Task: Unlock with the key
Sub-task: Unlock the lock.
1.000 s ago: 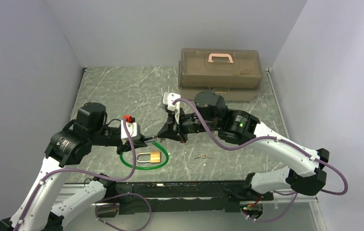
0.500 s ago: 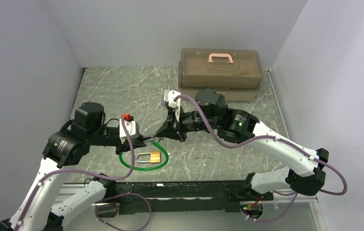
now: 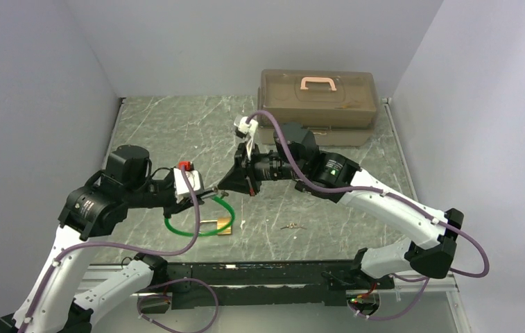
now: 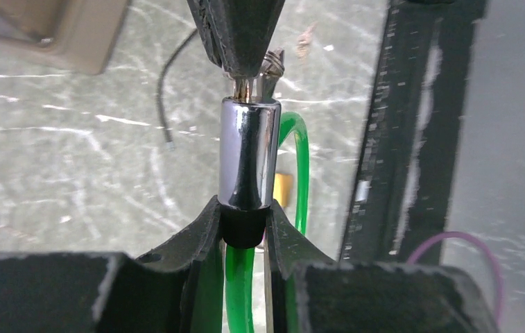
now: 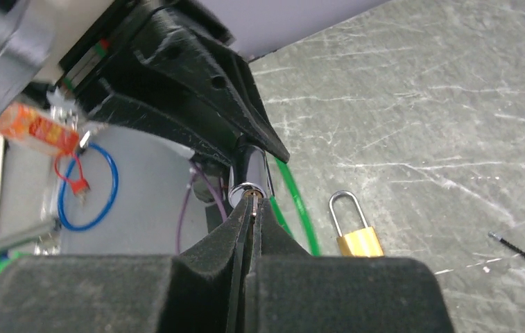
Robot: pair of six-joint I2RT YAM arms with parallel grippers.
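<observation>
My left gripper (image 4: 245, 208) is shut on the chrome cylinder (image 4: 247, 152) of a green cable lock (image 3: 190, 231) and holds it up off the table. My right gripper (image 5: 252, 208) is shut on a thin metal key (image 5: 254, 201), whose tip is at the keyhole in the cylinder's end face (image 5: 245, 189). In the top view the two grippers meet tip to tip, left (image 3: 207, 200) and right (image 3: 226, 186). How deep the key sits is hidden by the fingers.
A brass padlock (image 3: 223, 225) with a silver shackle lies on the table by the green cable, also in the right wrist view (image 5: 358, 232). A small bunch of keys (image 3: 289, 226) lies to its right. A brown toolbox (image 3: 318, 104) stands at the back.
My left gripper has shifted and turned the lock cylinder a little, moving the green loop with it. My right gripper has moved left and back, staying against the cylinder's end.
</observation>
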